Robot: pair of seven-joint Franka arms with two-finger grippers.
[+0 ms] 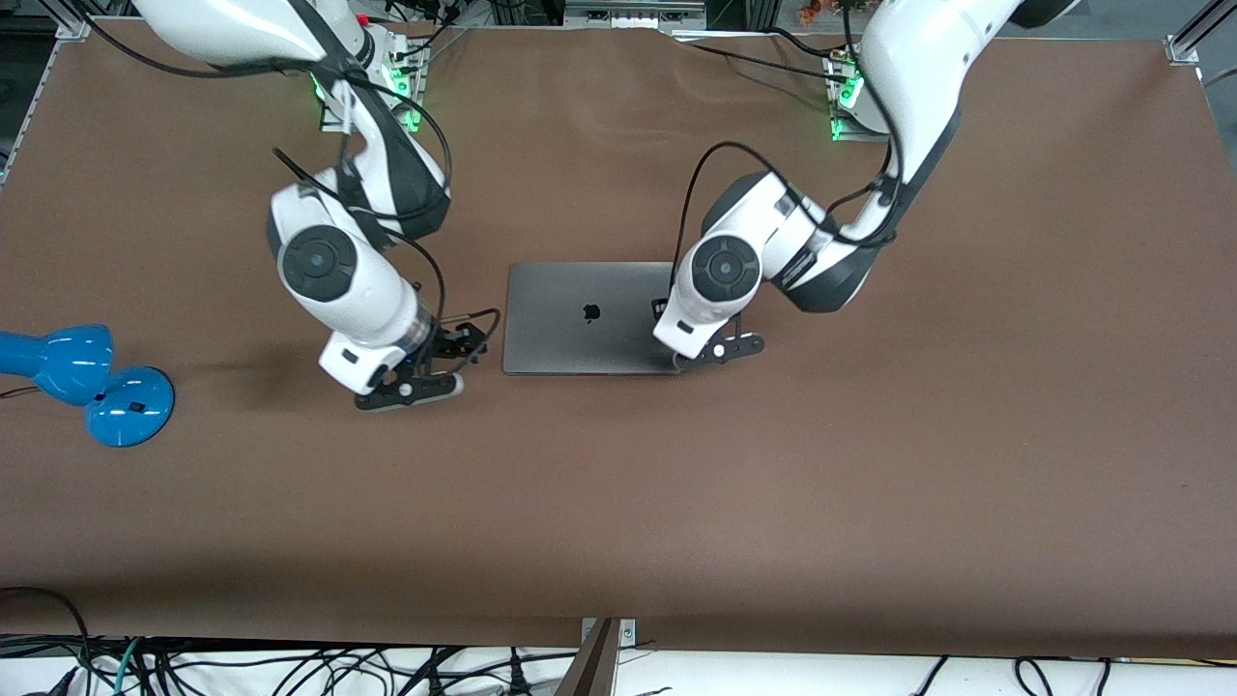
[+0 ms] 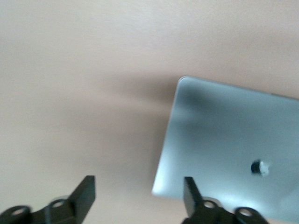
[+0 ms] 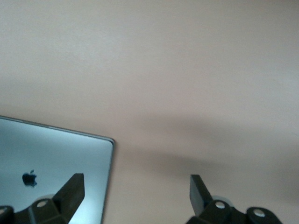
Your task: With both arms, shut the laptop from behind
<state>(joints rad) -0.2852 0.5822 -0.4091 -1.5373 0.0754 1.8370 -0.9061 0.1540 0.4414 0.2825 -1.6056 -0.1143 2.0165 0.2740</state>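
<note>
Brown worktop (image 1: pixel 676 503) w/ laptop (image 1: pixel 580 319) lid shut. My left claw (image 1: pixel 720 353) over its corner, fingers apart; right claw (image 1: pixel 411 387) beside it, fingers apart.

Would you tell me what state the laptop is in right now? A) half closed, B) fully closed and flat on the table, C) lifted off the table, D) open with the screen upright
B: the laptop lies flat with its lid down, the apple logo facing up.
</note>
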